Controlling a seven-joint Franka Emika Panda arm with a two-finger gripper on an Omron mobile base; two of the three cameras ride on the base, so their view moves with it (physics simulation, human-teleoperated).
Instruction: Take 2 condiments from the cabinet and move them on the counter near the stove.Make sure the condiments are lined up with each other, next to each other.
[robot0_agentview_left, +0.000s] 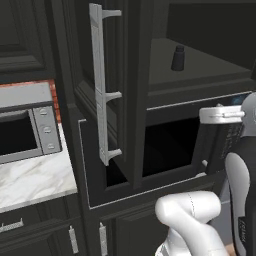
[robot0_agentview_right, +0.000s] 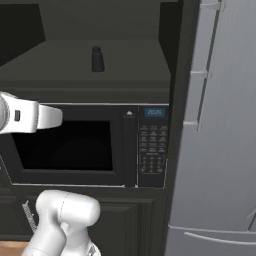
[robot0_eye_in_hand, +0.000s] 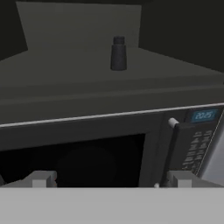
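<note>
1. While my gripper (robot0_eye_in_hand: 109, 180) hangs with its jaws spread wide and nothing in them, one condiment bottle (robot0_eye_in_hand: 118, 53) stands upright on the cabinet shelf (robot0_eye_in_hand: 78, 83).
2. From the jaws, it lies ahead and above, nearly centred between them, well apart.
3. Its long axis is vertical, so I judge the jaws must rise to shelf level, then advance straight in to straddle its body above the built-in microwave (robot0_eye_in_hand: 192, 144).

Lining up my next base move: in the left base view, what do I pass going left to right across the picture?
Silver microwave on the marble counter → open cabinet door with its bar handle → black condiment bottle on the cabinet shelf → the arm's white wrist.
</note>
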